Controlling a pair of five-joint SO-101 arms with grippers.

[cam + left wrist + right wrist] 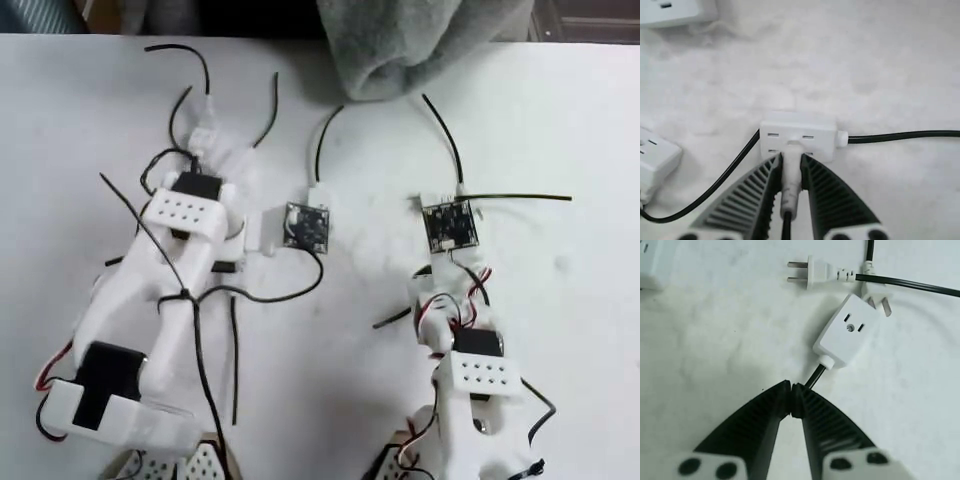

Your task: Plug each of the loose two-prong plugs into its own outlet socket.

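While right tool (791, 396) sits clenched, left tool (791, 165) tight around plug (791, 182), seemingly in socket (799, 131).

White printed shells around black servo blocks make up the left arm (165, 285) and the right arm (470, 390). Each is topped by a white plate (181, 210) pierced with two rows of holes. Red, white and black wires (432, 312) are looped at the joints. The left gripper (791, 159) is fitted with dark grey ribbed fingers (752, 195), the right gripper (791, 388) with black ones, on white mounts (860, 465) with dark screw holes.

Flat white counter (580, 320), faintly mottled surface. Crumpled grey fleece cloth (420, 40) draped over far edge, resting on counter.
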